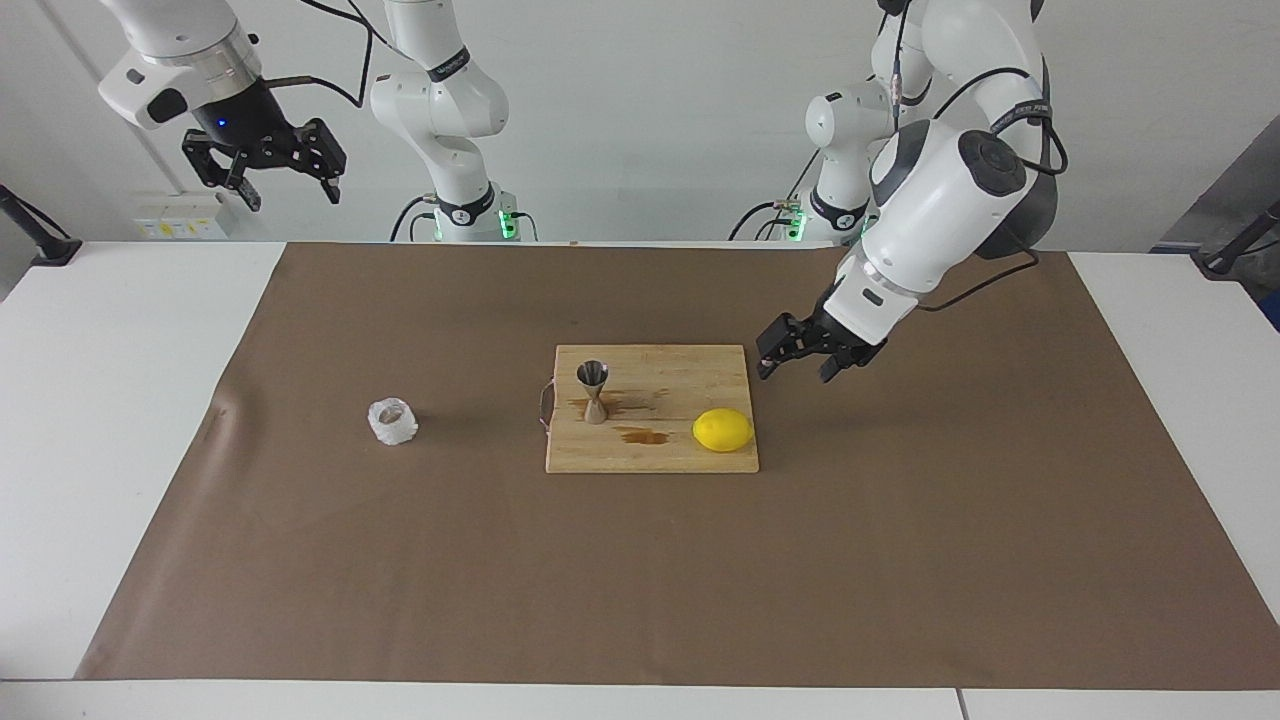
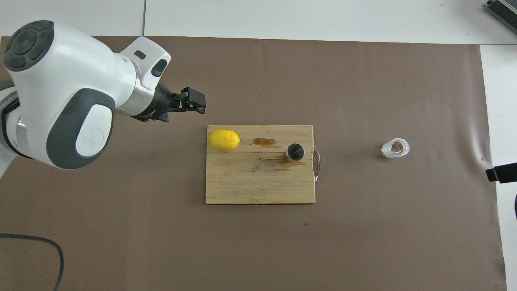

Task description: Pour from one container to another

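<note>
Small squat whitish translucent crinkly cup (image 1: 392, 421) sits upright on the brown paper sheet (image 1: 900, 560) covering the desk (image 1: 90, 400), toward the right arm's end, well apart from the board. Nothing is touching it.

Small shiny steel hourglass jigger (image 1: 594, 391) stands upright on the pale wooden cutting board (image 1: 650, 455) near its metal-handle edge, the edge closest to the cup; probably parked there so a pour lands over the board. Brown wet stains (image 1: 643, 435) lie on the board beside the jigger, so spills look likely.

Round yellow lemon (image 1: 723, 429) rests on the board's corner toward the left arm's end, clear of the jigger.

Left claw (image 1: 812, 353) hangs well up, tilted, over the sheet just beside the board corner near the lemon; it grips nothing and its fingers look parted.

Right claw (image 1: 268, 160) waits high above the desk's edge at its own end, fingers spread, empty.

Judgement: pour not begun; the cup needs picking up, and the right arm is the closer one.
</note>
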Controlling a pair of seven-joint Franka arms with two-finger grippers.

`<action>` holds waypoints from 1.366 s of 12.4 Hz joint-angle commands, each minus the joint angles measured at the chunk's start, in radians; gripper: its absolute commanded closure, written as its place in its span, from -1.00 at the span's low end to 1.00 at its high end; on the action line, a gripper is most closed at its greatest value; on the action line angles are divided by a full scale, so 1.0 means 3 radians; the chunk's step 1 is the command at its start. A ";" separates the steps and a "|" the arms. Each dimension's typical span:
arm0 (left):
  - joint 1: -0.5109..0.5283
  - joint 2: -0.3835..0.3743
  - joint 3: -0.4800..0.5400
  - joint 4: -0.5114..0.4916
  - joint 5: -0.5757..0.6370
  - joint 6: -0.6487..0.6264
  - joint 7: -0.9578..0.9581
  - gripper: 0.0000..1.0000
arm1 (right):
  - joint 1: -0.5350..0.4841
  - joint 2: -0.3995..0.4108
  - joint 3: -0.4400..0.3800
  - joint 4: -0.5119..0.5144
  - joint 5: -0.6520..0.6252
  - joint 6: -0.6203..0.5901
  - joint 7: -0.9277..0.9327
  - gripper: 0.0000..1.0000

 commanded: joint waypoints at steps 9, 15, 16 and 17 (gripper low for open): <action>-0.0770 -0.0878 0.1342 -0.0083 0.0140 -0.1008 0.0330 -1.00 | -0.0344 -0.0240 -0.0003 -0.1460 0.0067 0.1791 -0.3521 -1.00; -0.1323 -0.1026 0.2037 -0.0144 0.0150 -0.1392 0.0835 -1.00 | -0.0901 0.0614 -0.0013 -0.1460 0.1343 0.1878 -0.4683 -1.00; -0.1308 -0.1026 0.2099 -0.0170 0.0150 -0.1342 0.1074 -1.00 | -0.0907 0.0676 -0.0013 -0.1465 0.1507 0.1878 -0.4821 -1.00; -0.1272 -0.1021 0.2115 -0.0150 0.0155 -0.1250 0.1325 -1.00 | -0.0907 0.0722 -0.0013 -0.1475 0.1645 0.1878 -0.4933 -1.00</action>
